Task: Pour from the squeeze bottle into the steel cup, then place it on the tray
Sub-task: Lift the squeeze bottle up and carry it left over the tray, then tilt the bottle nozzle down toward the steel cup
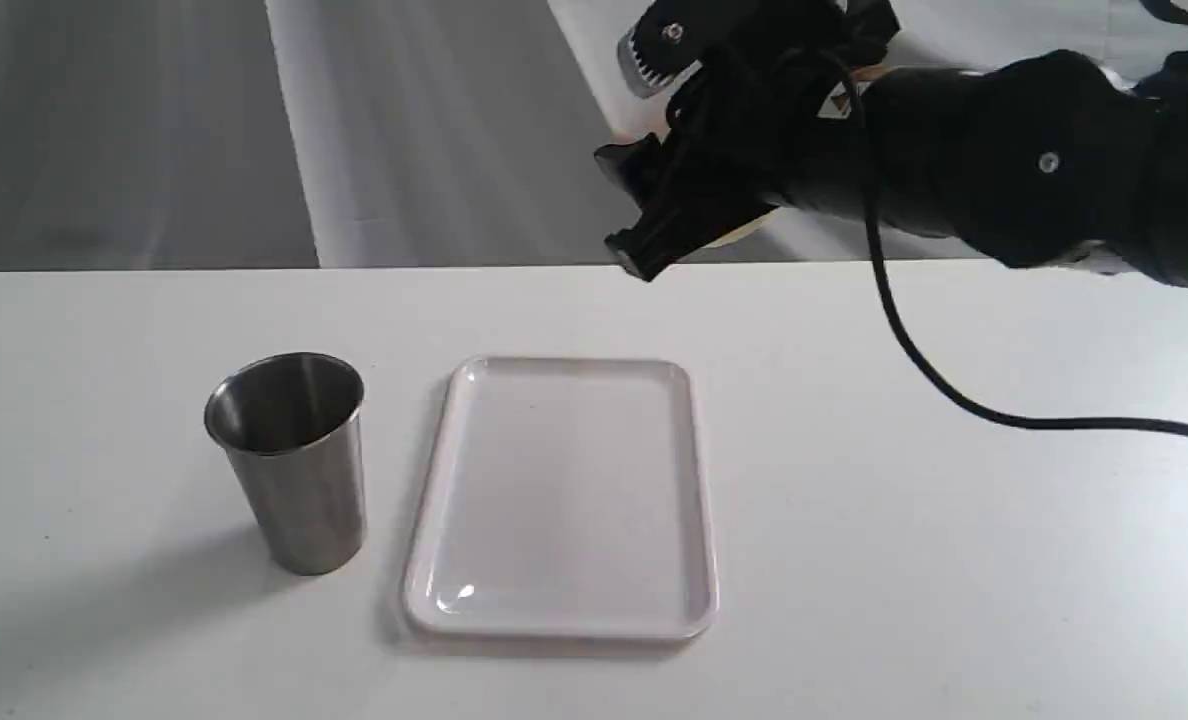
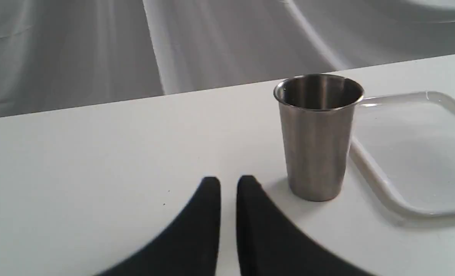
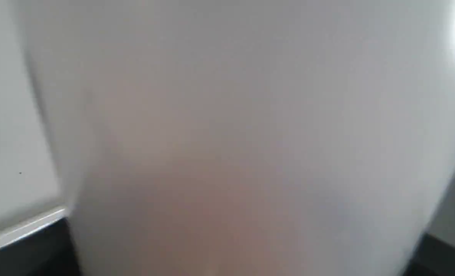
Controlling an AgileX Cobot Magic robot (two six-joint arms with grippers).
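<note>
The left gripper was seen nearly together and empty, the steel cup standing just ahead of it. The tray lay bare between cup and right gripper, which was judged clamped on the squeeze bottle and held high. The bottle was to be carried across the tray, centred over the cup and tilted slowly. The path looked unobstructed.

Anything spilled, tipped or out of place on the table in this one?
Nothing stands out. The steel cup stands upright beside the tray, apart from it; the tray lies flat and bare, no spill in view. The squeeze bottle fills the right wrist view as a whitish blur, too close to judge.
</note>
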